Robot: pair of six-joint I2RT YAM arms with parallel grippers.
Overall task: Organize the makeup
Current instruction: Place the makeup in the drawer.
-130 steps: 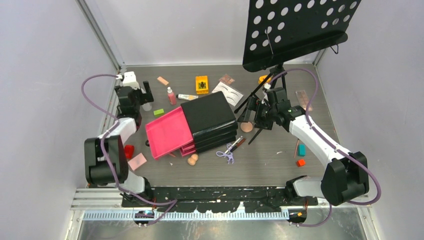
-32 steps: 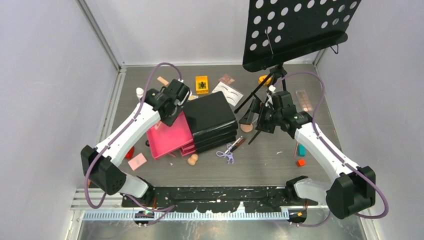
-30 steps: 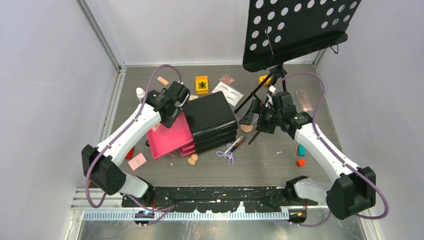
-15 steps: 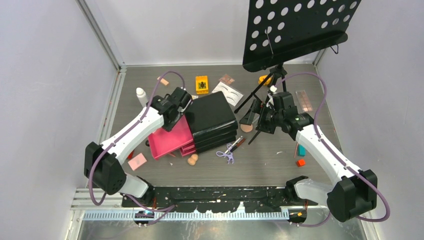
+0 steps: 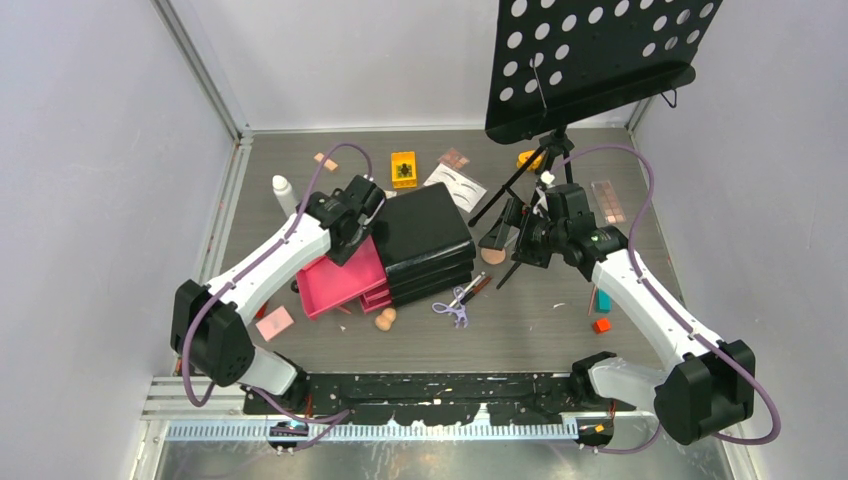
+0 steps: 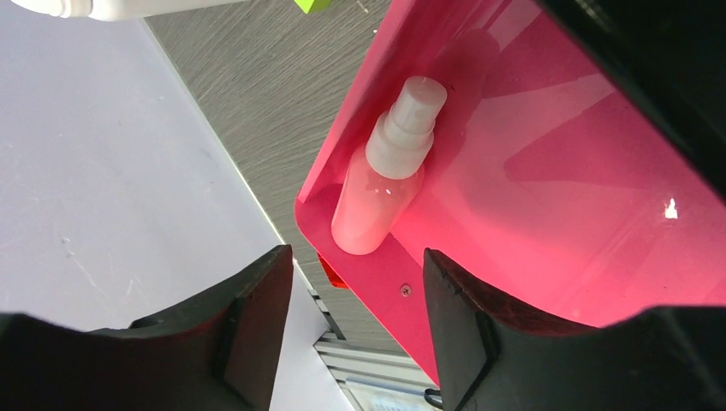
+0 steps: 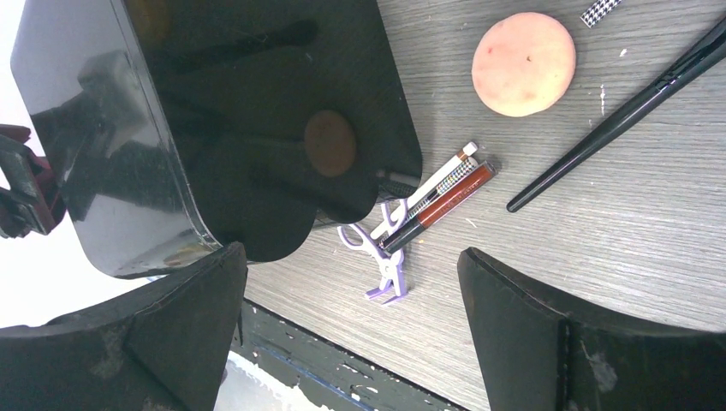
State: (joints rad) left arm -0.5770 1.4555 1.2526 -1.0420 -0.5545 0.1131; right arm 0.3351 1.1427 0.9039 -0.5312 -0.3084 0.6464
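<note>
My left gripper (image 5: 355, 215) (image 6: 355, 265) hangs over the far end of the pulled-out pink drawer (image 5: 340, 275) (image 6: 556, 171), jaws open and holding nothing. A small spray bottle (image 6: 385, 184) with a white cap lies loose in the drawer's corner, just past the fingertips. My right gripper (image 5: 520, 237) (image 7: 351, 257) hovers wide open above the table right of the black chest (image 5: 420, 235) (image 7: 214, 111). Below it lie lilac scissors (image 7: 381, 248) (image 5: 452, 305), two pencils (image 7: 441, 197), a peach sponge (image 7: 523, 64) and a black brush (image 7: 616, 116).
A white bottle (image 5: 283, 190) lies at the far left. A yellow block (image 5: 403, 170), eyebrow card (image 5: 455, 187) and palettes (image 5: 454, 158) (image 5: 607, 197) lie behind the chest. The music stand (image 5: 590, 60) rises at back right. Sponges (image 5: 386, 318) lie before the drawers.
The left gripper has slid a little to the right and nearer over the pink drawer. The right arm has hardly moved.
</note>
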